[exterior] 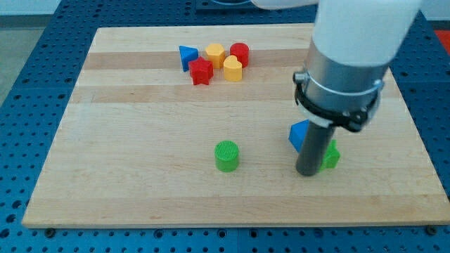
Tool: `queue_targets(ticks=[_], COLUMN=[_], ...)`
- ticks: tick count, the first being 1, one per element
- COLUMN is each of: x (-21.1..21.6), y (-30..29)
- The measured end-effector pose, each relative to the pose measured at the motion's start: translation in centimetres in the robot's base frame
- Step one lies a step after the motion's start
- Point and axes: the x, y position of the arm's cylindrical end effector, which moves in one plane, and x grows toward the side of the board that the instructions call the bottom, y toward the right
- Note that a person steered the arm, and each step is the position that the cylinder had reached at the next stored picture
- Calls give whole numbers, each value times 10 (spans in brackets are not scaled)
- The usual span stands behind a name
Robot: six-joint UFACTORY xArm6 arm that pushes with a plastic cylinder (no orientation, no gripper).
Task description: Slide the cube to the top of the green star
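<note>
A blue cube point(298, 135) lies at the board's right, partly hidden behind my rod. A green star point(330, 156) lies just to the lower right of it, also partly hidden by the rod. The cube touches or nearly touches the star's upper left side. My tip point(307, 172) rests on the board just below the cube and at the star's left edge. The arm's white and grey body covers the board above them.
A green cylinder point(226, 155) stands at the lower middle of the wooden board point(140, 140). At the view's top lie a blue triangle point(186, 55), a red star point(200, 71), a yellow hexagon point(215, 53), a yellow block point(233, 69) and a red cylinder point(240, 53).
</note>
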Motion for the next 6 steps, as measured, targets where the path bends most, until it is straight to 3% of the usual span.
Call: queue_targets(ticks=[3, 5, 6], x=[-95, -121, -168], y=[-9, 22, -7])
